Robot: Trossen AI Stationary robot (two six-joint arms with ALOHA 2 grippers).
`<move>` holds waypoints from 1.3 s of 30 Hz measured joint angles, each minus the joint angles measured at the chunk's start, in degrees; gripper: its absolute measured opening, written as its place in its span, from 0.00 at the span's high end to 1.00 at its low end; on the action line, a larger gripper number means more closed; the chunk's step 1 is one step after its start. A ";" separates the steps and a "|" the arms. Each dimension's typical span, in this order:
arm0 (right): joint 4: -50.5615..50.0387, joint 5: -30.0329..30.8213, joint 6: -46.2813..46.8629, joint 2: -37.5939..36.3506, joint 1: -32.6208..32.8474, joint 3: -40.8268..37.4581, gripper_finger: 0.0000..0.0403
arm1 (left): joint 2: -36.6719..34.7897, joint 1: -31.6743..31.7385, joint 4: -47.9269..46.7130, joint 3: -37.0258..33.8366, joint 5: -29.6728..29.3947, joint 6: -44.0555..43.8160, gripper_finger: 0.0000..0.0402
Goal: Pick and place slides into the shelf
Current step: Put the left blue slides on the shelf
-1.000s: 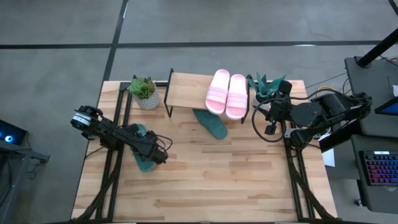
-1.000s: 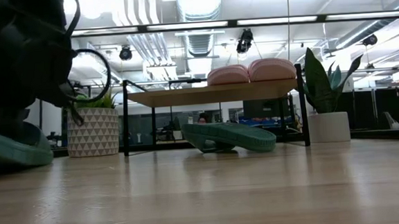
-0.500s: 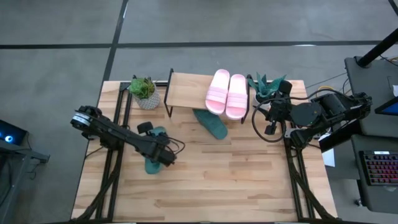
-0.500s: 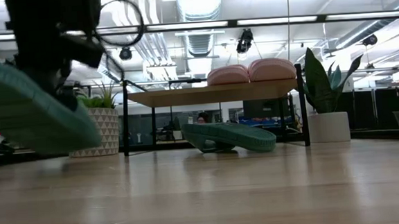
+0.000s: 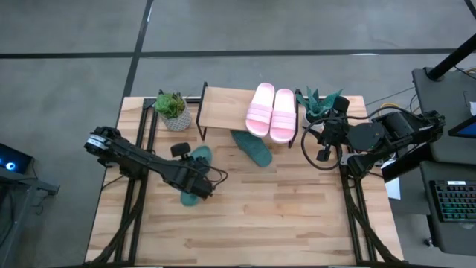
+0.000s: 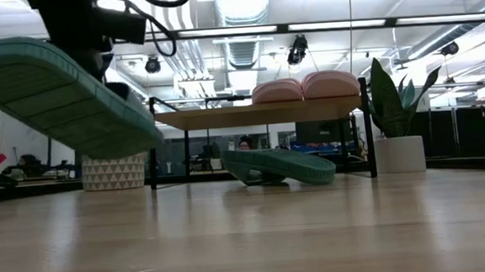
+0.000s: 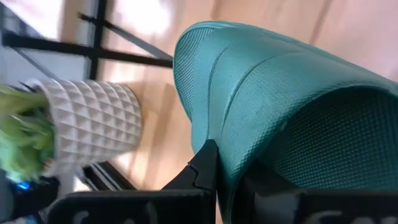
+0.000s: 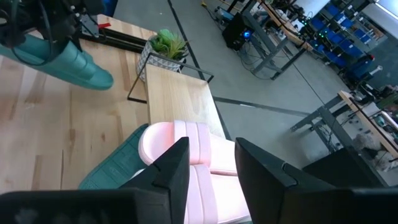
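Observation:
My left gripper [image 5: 195, 183] is shut on a dark green slide [image 5: 198, 165], which hangs in the air over the table's left middle. In the low view its ribbed sole [image 6: 61, 98] faces the camera. The other dark green slide [image 5: 253, 148] lies on the table, one end under the shelf [image 5: 223, 109]. Two light pink slides [image 5: 271, 112] rest side by side on the right part of the shelf's plank top [image 6: 224, 116]. My right gripper [image 8: 211, 167] waits open at the table's right edge, beside the shelf. My left gripper holds the dark green slide at its strap part [image 7: 249, 143], coming from above on a slant. One finger [image 7: 205, 167] lies against the slide's outer side; the slide itself hides the other. The slide is lifted clear and tilted, its free end [image 5: 201, 154] pointing toward the shelf.
A potted plant in a white patterned pot [image 5: 173, 112] stands left of the shelf, and a spiky plant [image 5: 321, 103] stands right of it. The left part of the plank top [image 8: 174, 99] is bare. The table's near half [image 5: 282, 216] is bare wood.
My left gripper has moved toward the table's right and up, carrying the green slide. The slide has gone from lying on the table to lifted clear, and has tipped, so its sole now faces the near side.

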 joint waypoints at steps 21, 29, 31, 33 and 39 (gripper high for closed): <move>0.00 0.00 0.00 0.00 -0.02 0.00 0.72 | 0.00 -0.02 0.02 0.22 -7.27 1.35 1.00; 0.00 0.00 -0.04 0.00 -0.02 0.00 0.73 | 0.00 0.07 0.37 0.22 -12.45 2.23 1.00; 0.00 0.00 -0.09 0.00 0.00 0.00 0.74 | -0.03 0.14 0.50 0.22 -14.15 3.29 1.00; 0.00 0.00 -0.11 0.00 -0.01 0.00 0.76 | -0.09 0.24 1.45 0.22 -15.36 5.18 1.00; 0.00 0.00 -0.55 0.00 -0.01 0.00 0.85 | -0.08 1.61 5.72 1.93 -16.07 11.34 1.00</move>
